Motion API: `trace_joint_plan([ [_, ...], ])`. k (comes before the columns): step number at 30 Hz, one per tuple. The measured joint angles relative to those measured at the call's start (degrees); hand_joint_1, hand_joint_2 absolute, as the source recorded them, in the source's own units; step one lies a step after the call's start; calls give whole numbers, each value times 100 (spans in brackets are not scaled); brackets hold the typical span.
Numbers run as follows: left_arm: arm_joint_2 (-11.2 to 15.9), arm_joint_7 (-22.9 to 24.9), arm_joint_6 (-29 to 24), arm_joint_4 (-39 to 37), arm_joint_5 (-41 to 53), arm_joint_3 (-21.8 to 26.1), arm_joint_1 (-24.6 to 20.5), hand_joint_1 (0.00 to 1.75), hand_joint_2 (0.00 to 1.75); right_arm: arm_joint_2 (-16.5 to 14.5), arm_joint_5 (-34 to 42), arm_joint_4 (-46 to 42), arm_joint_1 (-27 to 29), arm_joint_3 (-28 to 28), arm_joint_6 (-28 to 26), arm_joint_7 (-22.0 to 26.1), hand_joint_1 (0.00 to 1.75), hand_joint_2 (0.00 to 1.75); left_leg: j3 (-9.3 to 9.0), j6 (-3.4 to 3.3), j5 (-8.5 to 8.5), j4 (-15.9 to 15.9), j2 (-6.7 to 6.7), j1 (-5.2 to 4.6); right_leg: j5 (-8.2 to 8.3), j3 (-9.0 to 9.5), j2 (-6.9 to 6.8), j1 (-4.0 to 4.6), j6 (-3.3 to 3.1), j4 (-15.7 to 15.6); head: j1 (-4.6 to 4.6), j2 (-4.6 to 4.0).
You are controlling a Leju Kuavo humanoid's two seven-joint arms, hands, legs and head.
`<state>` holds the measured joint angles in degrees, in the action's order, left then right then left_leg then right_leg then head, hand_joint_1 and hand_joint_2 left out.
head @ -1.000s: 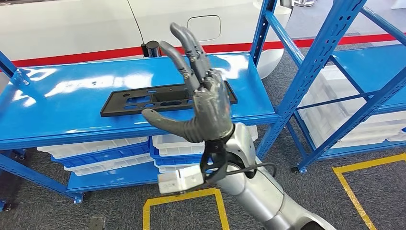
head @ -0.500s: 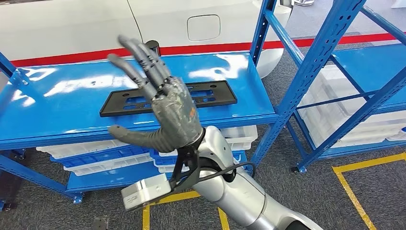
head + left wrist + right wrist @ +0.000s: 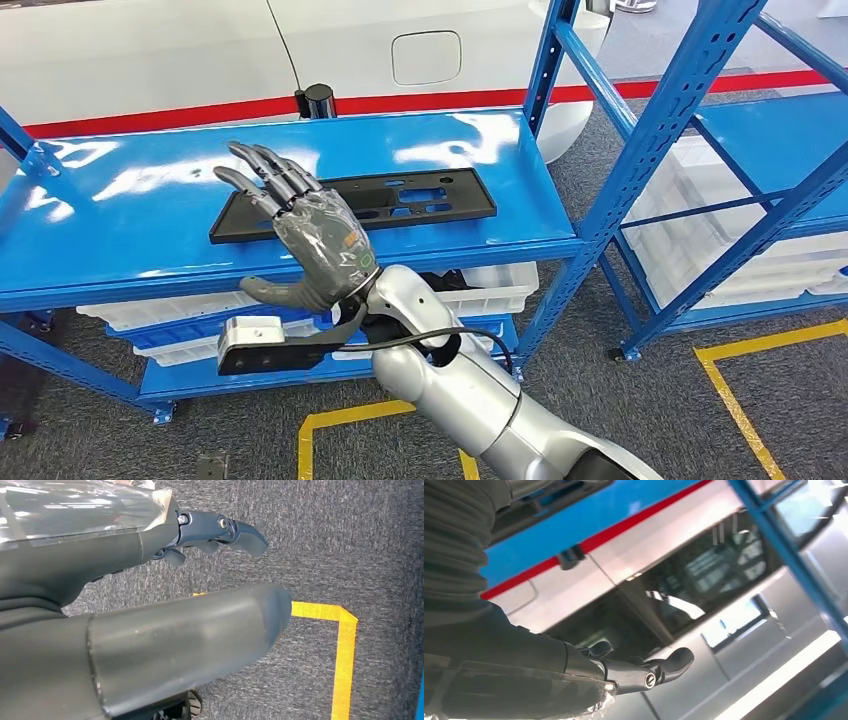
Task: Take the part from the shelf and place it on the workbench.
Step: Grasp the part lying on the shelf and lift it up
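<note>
The part is a long flat black plate with cut-outs [image 3: 425, 197], lying on the upper blue shelf board [image 3: 120, 245]. My right hand [image 3: 312, 240] hovers over the plate's left half, fingers spread and stretched forward, thumb out to the side, holding nothing. It hides the plate's left middle. In the right wrist view the right hand [image 3: 624, 672] has nothing in its fingers [image 3: 674, 660]. My left hand [image 3: 150, 610] hangs over grey carpet, its fingers [image 3: 235, 530] loosely apart and empty.
Blue shelf uprights [image 3: 545, 60] stand right of the part, and a second blue rack [image 3: 690, 110] is further right. White bins [image 3: 200, 310] fill the lower shelf. A white car [image 3: 300, 40] is behind. Yellow floor tape [image 3: 385, 412] marks the carpet.
My right hand has swung left and down from in front of the plate's right half to low over its left half, tipping forward. The plate has not moved.
</note>
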<state>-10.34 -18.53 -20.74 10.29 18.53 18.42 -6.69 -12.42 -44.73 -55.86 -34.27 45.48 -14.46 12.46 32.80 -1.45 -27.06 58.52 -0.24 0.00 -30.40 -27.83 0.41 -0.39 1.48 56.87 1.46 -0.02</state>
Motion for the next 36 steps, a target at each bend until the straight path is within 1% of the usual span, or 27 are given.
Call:
trace_joint_plan([
  [5, 3, 55, 44, 0, 73, 1, 0, 0, 0, 37, -277, 388, 10, -300, -144, -130, 0, 175, 1, 0, -1, 1, 0, -1, 0, -3, 0, -1, 0, -1, -2, 0],
  [12, 28, 109, 129, 0, 191, 1, -1, 0, 0, 240, -554, 648, 131, -730, -364, -209, 0, 175, 1, 0, -1, 1, 1, 0, 0, -4, 0, -1, 0, -1, -1, 1],
  [18, 38, 120, 159, 0, 196, 1, -2, 0, 0, 322, -572, 742, 178, -855, -380, -215, 0, 175, 1, 0, -1, 1, 2, 2, 0, -5, 1, -1, 0, -1, -1, 0],
  [24, 56, 129, 169, 2, 289, 1, -3, 0, 0, 378, -786, 682, 332, -1011, -468, -260, 0, 175, 1, 0, -1, 1, 1, 3, 0, -6, 0, 0, 0, -1, -1, 0],
  [29, 97, 136, 190, 7, 387, 1, -8, 0, 0, 480, -1039, 251, 716, -1198, -323, -318, 0, 175, 2, 0, -1, 1, 3, 1, 0, -7, 1, 0, 0, -1, -1, 0],
  [33, 128, 146, 257, 38, 480, 1, -15, 0, 0, 540, -1257, 5, 988, -1228, -32, -415, 0, 175, 2, 0, -2, 1, 3, 1, 0, -7, 1, 0, 0, -1, -1, 1],
  [36, 141, 162, 292, 57, 562, -1, -31, 0, 0, 543, -1382, -8, 1152, -1173, 180, -549, 0, 175, 2, 0, -2, 1, 2, 2, 0, -6, 0, 0, 0, -1, -2, 1],
])
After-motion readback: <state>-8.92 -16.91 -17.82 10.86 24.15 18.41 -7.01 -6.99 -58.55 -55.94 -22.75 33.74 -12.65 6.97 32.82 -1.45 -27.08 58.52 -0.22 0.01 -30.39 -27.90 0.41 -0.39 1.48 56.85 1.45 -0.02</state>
